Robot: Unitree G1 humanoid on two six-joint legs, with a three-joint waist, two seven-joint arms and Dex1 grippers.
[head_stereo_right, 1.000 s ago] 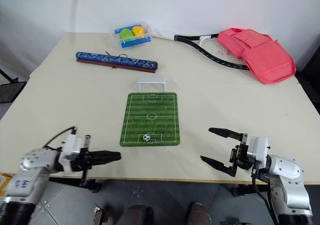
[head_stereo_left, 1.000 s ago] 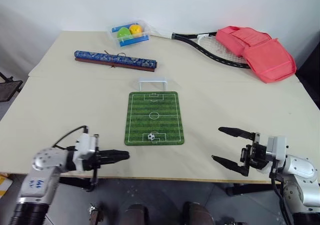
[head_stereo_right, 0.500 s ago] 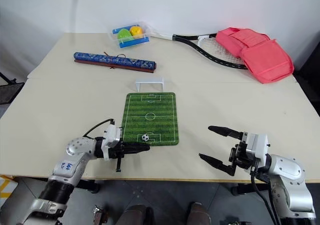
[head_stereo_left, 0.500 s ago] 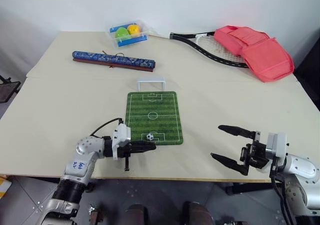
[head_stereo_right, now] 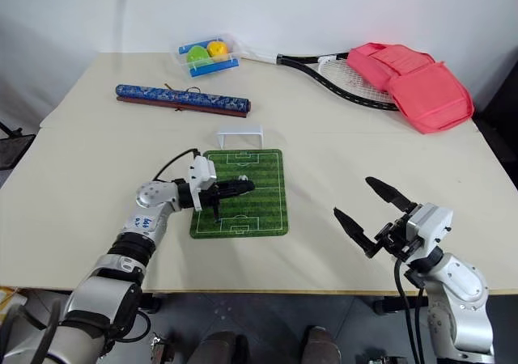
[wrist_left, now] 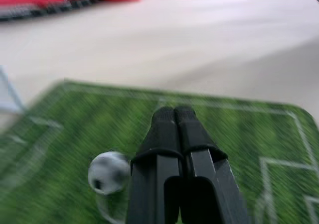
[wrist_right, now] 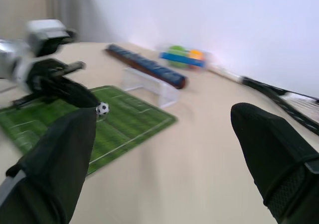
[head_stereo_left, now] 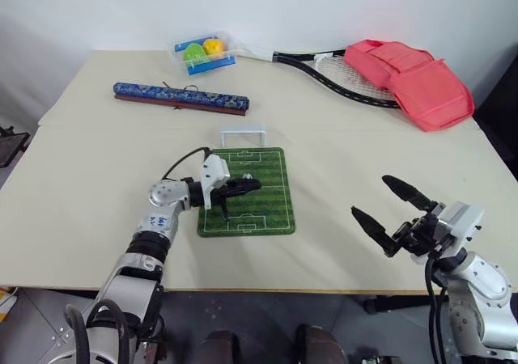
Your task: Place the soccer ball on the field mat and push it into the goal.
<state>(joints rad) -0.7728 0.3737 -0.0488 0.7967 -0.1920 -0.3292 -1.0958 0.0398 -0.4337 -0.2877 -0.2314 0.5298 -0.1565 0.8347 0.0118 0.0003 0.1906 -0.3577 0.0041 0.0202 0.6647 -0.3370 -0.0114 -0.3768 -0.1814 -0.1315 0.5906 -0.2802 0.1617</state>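
Note:
The green field mat (head_stereo_left: 271, 210) lies mid-table with the white goal (head_stereo_left: 243, 135) at its far end. My left gripper (head_stereo_left: 255, 184) is shut and reaches level over the middle of the mat. The small black-and-white soccer ball (wrist_left: 108, 171) rests on the mat right beside its closed fingertips (wrist_left: 173, 117), on the goal side (wrist_right: 102, 108). My right gripper (head_stereo_left: 371, 196) hovers open near the table's front right, fingers spread wide with nothing between them, well apart from the mat.
At the back of the table lie a tennis racket (head_stereo_left: 348, 77), a red bag (head_stereo_left: 413, 81), a clear tray (head_stereo_left: 202, 52) with yellow and green balls, and a long blue patterned roll (head_stereo_left: 180, 99).
My left gripper swept from the front table edge forward over the mat. The ball rolled from the near penalty box toward midfield. My right gripper tilted its open fingers upward.

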